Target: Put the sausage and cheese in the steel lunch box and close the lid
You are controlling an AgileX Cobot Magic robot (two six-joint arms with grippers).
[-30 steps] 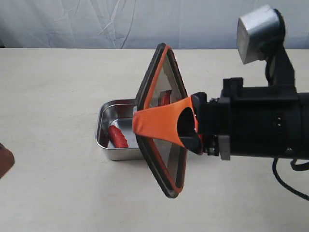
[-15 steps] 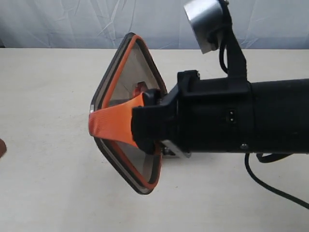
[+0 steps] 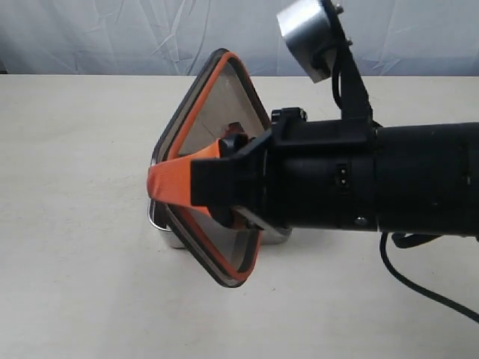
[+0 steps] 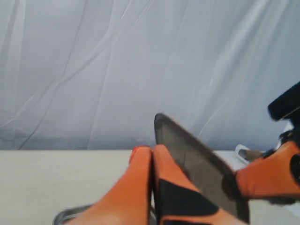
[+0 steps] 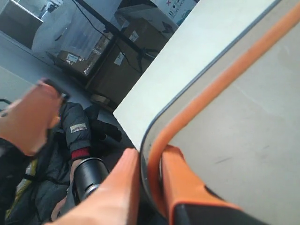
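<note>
We see the lid (image 3: 213,127) tilted steeply on edge above the steel lunch box (image 3: 166,235). The box sits on the tabletop (image 3: 75,187), mostly hidden behind the lid. The right fingers (image 3: 176,187) are clamped on the lid's rim, one on each face, its orange seal showing. The left fingers (image 4: 143,161) are pressed together with nothing between them, near the lid.

The right arm (image 3: 389,179) lies level, reaching leftward; the right gripper (image 3: 157,187) pinches the lid (image 3: 215,108) edge between close-set fingers. The left gripper (image 4: 151,150) points level, fingers pressed together, apparently empty.
</note>
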